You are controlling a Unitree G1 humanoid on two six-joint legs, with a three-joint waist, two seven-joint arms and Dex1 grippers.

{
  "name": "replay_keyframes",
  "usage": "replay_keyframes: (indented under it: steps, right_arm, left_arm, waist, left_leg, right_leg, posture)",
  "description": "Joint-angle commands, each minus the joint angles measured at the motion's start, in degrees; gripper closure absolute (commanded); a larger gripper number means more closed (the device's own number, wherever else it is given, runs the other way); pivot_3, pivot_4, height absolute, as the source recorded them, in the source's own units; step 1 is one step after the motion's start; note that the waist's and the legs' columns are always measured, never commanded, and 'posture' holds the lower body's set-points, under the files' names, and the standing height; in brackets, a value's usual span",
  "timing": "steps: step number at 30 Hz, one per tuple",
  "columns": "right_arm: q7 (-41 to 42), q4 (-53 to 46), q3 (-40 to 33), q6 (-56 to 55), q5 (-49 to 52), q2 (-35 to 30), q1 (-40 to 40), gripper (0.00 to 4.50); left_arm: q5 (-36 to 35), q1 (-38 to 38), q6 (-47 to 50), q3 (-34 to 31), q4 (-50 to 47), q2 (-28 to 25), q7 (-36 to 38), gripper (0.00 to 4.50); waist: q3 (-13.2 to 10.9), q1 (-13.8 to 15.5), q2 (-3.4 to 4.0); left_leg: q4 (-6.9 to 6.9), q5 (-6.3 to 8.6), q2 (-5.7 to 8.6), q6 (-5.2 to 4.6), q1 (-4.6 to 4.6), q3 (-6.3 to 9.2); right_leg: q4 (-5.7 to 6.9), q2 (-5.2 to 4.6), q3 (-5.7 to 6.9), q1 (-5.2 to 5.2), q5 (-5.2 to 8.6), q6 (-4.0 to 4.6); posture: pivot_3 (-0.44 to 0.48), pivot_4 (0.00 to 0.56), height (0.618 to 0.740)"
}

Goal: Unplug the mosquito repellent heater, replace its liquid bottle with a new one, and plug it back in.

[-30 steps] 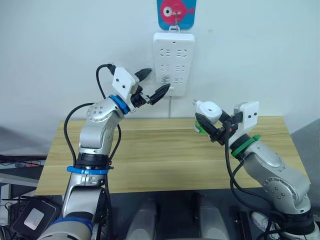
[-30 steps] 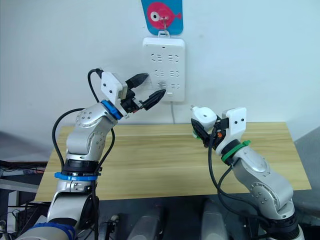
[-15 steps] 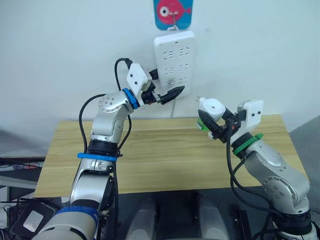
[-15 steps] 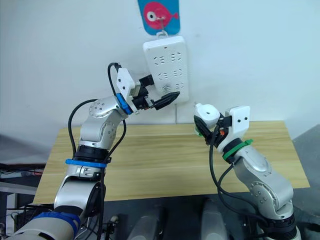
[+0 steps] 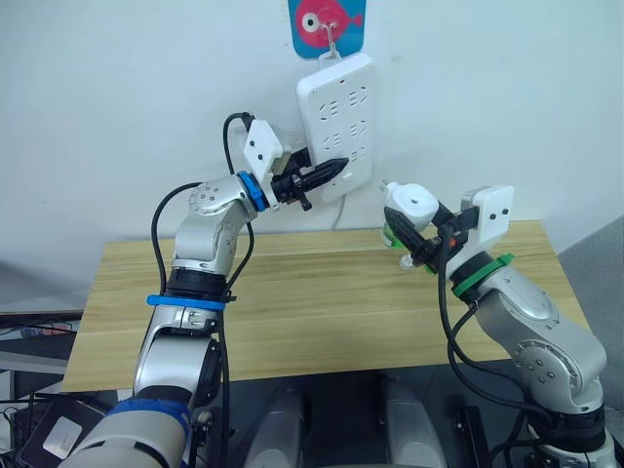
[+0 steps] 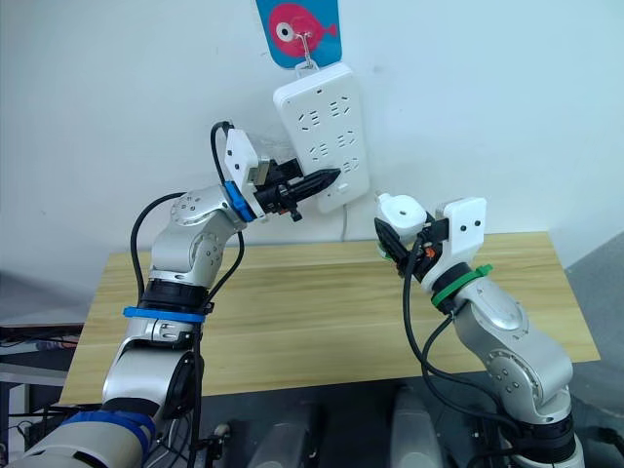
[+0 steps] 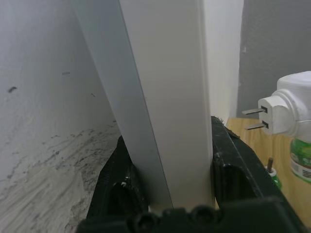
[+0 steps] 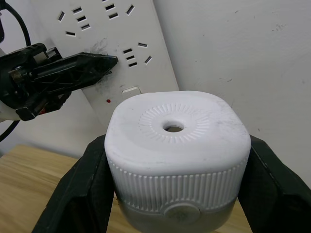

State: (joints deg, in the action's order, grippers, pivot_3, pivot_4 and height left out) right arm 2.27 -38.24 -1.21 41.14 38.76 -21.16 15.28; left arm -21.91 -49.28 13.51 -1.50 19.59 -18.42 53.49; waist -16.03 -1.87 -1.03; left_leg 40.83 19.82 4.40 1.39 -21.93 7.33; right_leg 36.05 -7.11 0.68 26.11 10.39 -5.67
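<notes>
- The left gripper [image 5: 330, 172], at upper centre of the left eye view, is clamping the lower left edge of the white power strip [image 5: 337, 125]; in the left wrist view its fingers [image 7: 121, 174] are pressing both sides of the strip's body; the strip is hanging tilted from a hook on the wall under a blue card with a pink fish [image 5: 329, 23].
- The right gripper [image 5: 414, 237], right of centre, is gripping the mosquito repellent heater [image 5: 409, 204]; the heater is sitting just right of the strip's lower end, apart from it, its two plug prongs [image 7: 253, 118] pointing toward the strip; a green liquid bottle [image 7: 301, 156] is hanging beneath it.
- The wooden table [image 5: 312, 312] is lying across the lower middle of the frame.
</notes>
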Motion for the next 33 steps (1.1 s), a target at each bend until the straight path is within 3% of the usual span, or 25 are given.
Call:
replay_keyframes:
  steps: [1,12,33]
  right_arm:
    - [-0.6,-4.2,0.1,0.4,0.1,1.1,2.8,1.54]
    - [0.9,-2.7,2.7,2.9,-2.9,1.1,6.8,1.54]
    - [3.3,0.7,3.9,1.9,-7.6,4.8,9.7,1.54]
  left_arm:
    - [-3.7,0.1,5.6,-1.3,-3.6,-0.7,0.8,3.17]
    - [-6.4,0.3,12.9,-1.5,-5.7,-1.9,2.5,3.17]
    - [-6.1,3.0,13.0,-1.0,-10.2,-2.3,1.7,3.17]
  waist:
    - [0.0,-0.1,0.00]
    - [0.0,-0.2,0.02]
    - [0.2,-0.3,0.08]
  left_leg:
    - [0.01,0.00,-0.01,0.00,0.01,0.00]
    - [0.01,0.00,0.00,0.00,0.01,0.01]
    - [-0.03,0.00,-0.01,0.01,0.02,0.01]
  right_leg:
    - [0.01,0.00,-0.02,0.00,0.00,0.00]
    - [0.03,0.01,-0.03,0.02,0.00,0.00]
    - [0.01,0.01,-0.05,0.05,0.00,0.00]
  posture:
    - [-0.058,0.247,0.740]
    - [-0.054,0.241,0.740]
    - [-0.029,0.232,0.740]
